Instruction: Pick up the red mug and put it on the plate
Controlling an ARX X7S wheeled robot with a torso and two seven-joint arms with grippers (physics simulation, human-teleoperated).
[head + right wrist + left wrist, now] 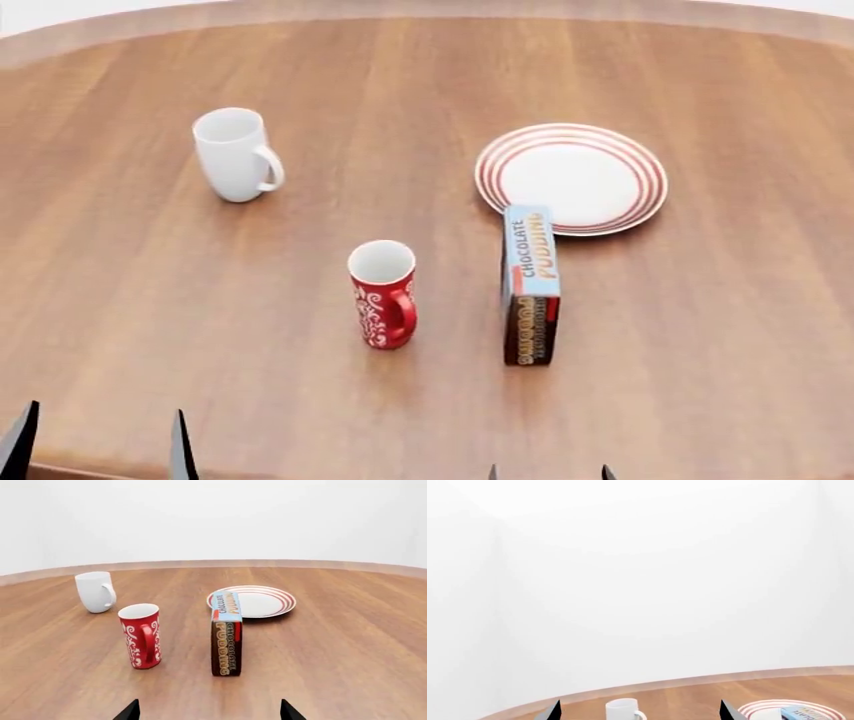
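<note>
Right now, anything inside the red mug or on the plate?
From the head view, the red mug shows only a white inside near its rim; its bottom is hidden. The plate is bare on its face, but the chocolate pudding box covers a bit of its near rim.

I see the red mug (383, 293) standing left of the pudding box (530, 286), the plate (571, 178) a little way behind it, the other mug (235, 154) far left.

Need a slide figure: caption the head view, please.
Red mug stands upright beside a chocolate pudding box, plate empty behind.
</note>
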